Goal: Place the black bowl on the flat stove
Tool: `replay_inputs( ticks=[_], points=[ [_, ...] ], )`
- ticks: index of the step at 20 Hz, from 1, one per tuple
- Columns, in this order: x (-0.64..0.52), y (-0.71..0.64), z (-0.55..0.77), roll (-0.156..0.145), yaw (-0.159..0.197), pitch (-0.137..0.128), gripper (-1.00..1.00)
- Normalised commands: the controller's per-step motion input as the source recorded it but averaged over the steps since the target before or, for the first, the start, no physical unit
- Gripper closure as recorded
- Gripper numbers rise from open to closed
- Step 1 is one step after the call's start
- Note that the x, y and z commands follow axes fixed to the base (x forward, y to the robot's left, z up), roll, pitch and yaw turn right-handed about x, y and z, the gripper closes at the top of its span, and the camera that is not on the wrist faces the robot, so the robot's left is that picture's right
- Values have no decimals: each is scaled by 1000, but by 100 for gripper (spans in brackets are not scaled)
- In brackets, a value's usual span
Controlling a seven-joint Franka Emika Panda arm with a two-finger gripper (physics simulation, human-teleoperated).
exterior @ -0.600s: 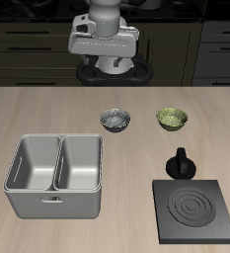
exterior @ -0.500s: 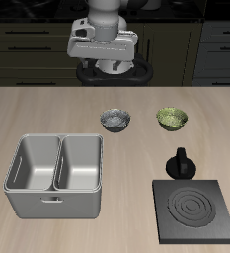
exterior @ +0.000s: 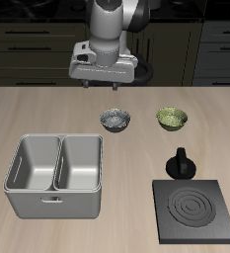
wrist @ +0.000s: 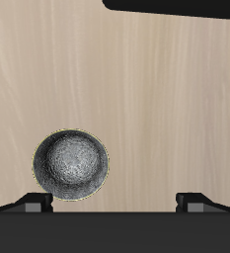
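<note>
Claw above worktop, released.
Your claw hovers behind the black bowl, fingers spread; flat stove lies well apart.

The arm is built of rounded, glossy pale-grey segments, smooth as moulded shells, with darker grey bands where one segment joins the next; its wrist widens into a boxy light-grey hand block with flat faces and soft shading on the underside; a few small dark marks sit on that block, too small to read; below it a black ring-shaped part shows behind the housing; the gripper ends in two short dark fingers; from the wrist camera those fingertips look black and blocky, each stepped at the tip, rising from a broad black body.
</note>
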Motion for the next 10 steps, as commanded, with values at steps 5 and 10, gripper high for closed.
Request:
replay_inputs(
  ticks=[5,10],
  points=[
    [87,156,-516,3,2,69,-100],
    [-40,47,-369,-26,-9,28,-100]
  ],
)
